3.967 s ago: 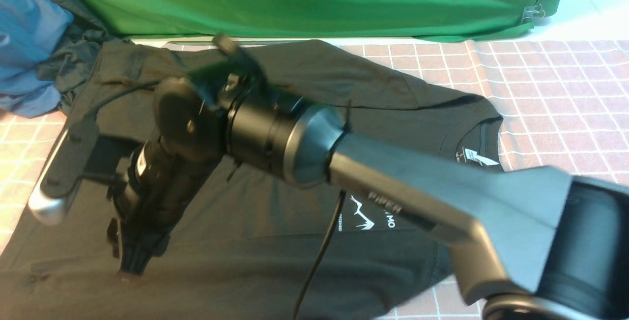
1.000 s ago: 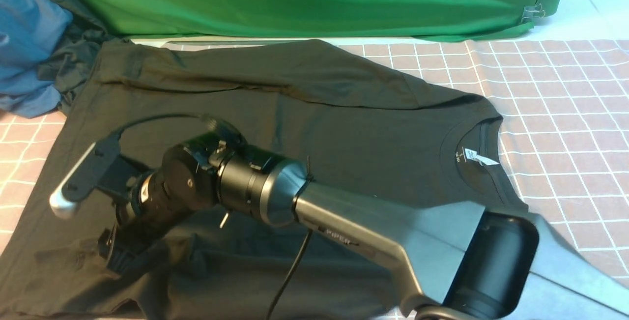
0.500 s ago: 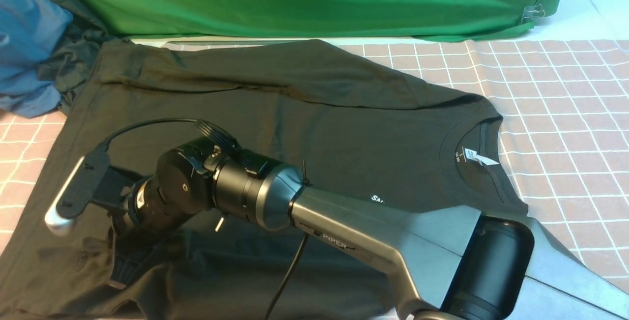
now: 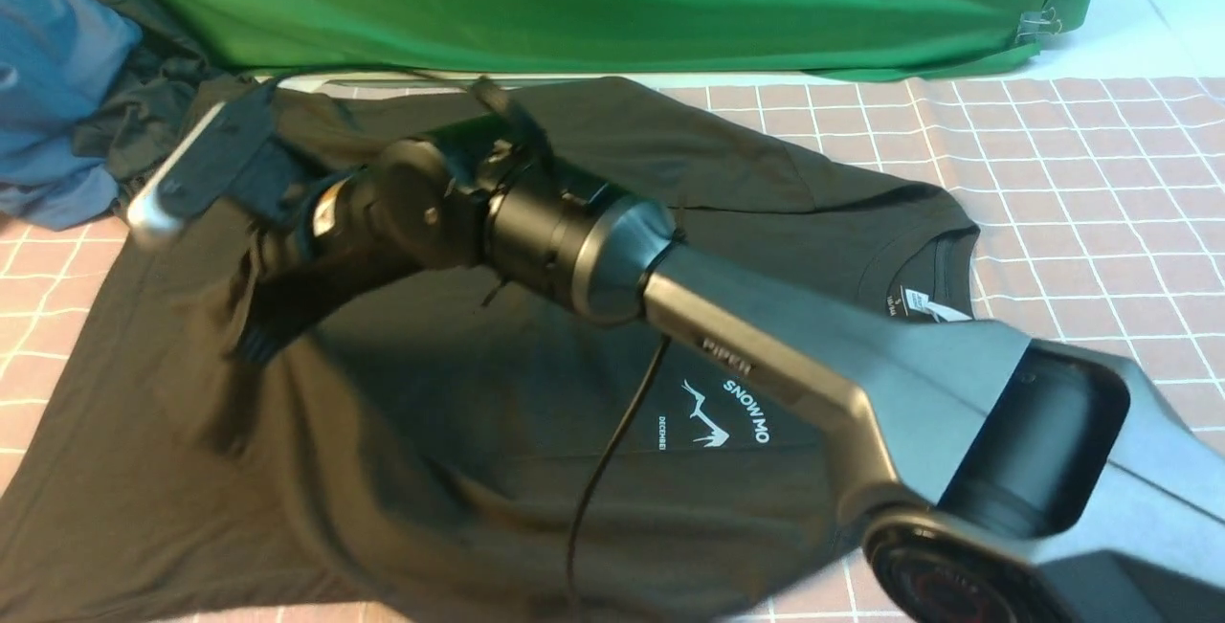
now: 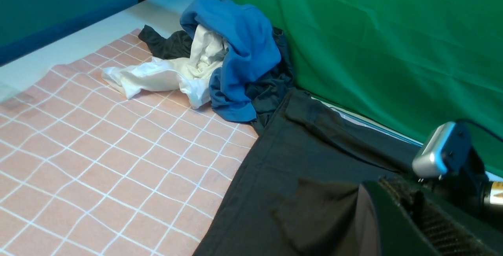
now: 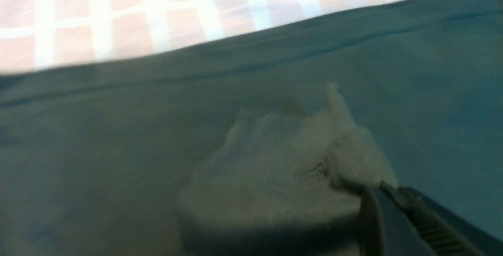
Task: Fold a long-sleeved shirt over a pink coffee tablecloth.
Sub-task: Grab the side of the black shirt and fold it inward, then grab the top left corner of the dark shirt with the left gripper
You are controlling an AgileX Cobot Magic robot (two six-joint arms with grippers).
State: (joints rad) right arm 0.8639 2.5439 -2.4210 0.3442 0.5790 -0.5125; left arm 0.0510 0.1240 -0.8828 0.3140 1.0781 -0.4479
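Note:
The black long-sleeved shirt [image 4: 593,221] lies spread on the pink coffee tablecloth [image 4: 1101,173], collar and white neck tag [image 4: 933,305] to the right, white "SNOW MO" print [image 4: 727,412] showing. My right arm reaches across it to the left. The right gripper [image 4: 256,341] is shut on a pinch of the shirt's cloth and holds it up in a peak above the rest. In the right wrist view the bunched cloth [image 6: 298,161] sits at the right gripper [image 6: 373,189]. The left gripper [image 5: 387,193] shows only in its own wrist view, jaws together, beside the shirt [image 5: 298,150].
A bright green cloth [image 4: 593,1] hangs along the far edge. A heap of blue cloth [image 4: 53,77], dark grey-green cloth [image 4: 153,116] and white cloth [image 5: 157,77] lies at the far left. A black cable [image 4: 603,479] dangles from my right arm over the shirt.
My right gripper shut on the shirt's cloth near the front left, then rose and moved toward the far side, lifting the cloth. The chest print came into view.

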